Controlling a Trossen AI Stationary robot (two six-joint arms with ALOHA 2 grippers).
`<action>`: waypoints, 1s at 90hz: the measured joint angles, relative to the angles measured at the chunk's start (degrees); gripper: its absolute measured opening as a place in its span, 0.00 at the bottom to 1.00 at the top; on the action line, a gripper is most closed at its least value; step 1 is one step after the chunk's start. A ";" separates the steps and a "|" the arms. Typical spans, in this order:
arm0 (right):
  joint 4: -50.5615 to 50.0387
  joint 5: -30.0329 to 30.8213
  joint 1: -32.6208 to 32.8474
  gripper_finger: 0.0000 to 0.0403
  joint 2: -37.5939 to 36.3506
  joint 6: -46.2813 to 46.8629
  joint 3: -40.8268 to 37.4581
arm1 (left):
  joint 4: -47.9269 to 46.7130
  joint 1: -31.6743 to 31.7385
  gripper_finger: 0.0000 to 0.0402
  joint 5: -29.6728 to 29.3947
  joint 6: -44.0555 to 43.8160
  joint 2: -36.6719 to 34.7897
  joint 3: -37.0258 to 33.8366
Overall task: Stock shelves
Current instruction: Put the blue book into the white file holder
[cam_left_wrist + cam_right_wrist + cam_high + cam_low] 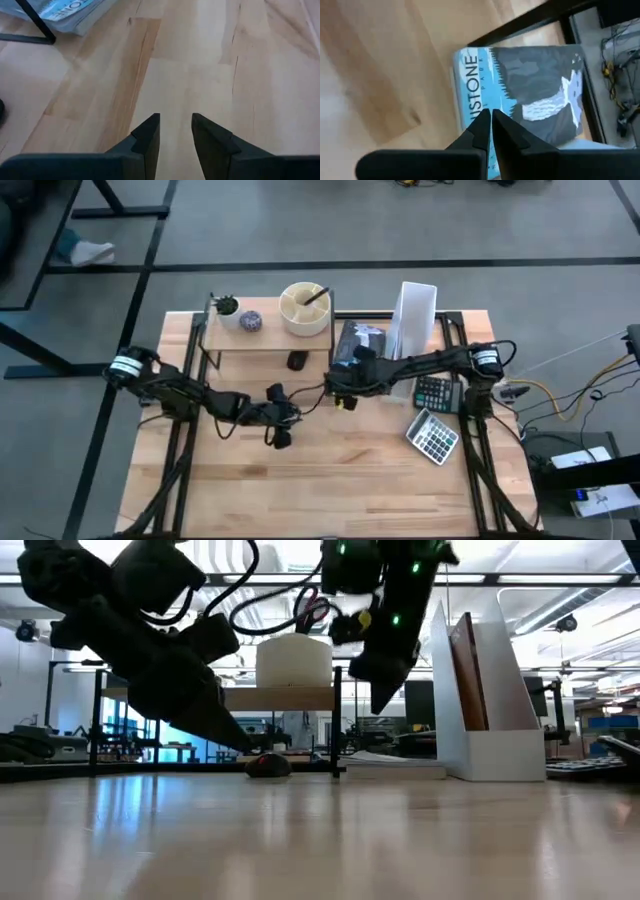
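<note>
The shelves (262,342) stand at the table's far left: a light-wood board on thin black legs, carrying a small plant (227,307), a purple object and a white bowl (304,308). To their right a blue "Yellowstone" book (535,90) lies flat on the table. My right gripper (488,116) hovers shut above the book's near-left corner, well clear of it in the low view (376,700). My left gripper (176,120) is open over bare tabletop near the table's middle (280,435), with nothing between its fingers.
A small dark object (296,361) lies on the table at the shelves' near edge. A white angled file holder (415,315) stands right of the book. Two calculators (435,393) (432,435) lie at the right. Bare wood spans the near half of the table.
</note>
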 joint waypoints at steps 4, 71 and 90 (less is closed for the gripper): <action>0.17 -0.11 -0.83 0.00 0.33 -0.61 -0.59 | -0.03 0.00 0.24 0.01 -0.03 0.01 -0.08; -0.01 -16.74 4.26 0.00 2.68 -0.75 -3.32 | -13.53 0.00 0.24 -0.84 -6.19 -0.01 -0.10; -2.57 -4.84 13.71 0.00 -0.66 -1.28 -1.93 | -9.66 0.04 0.24 -3.74 -4.52 -0.03 -0.22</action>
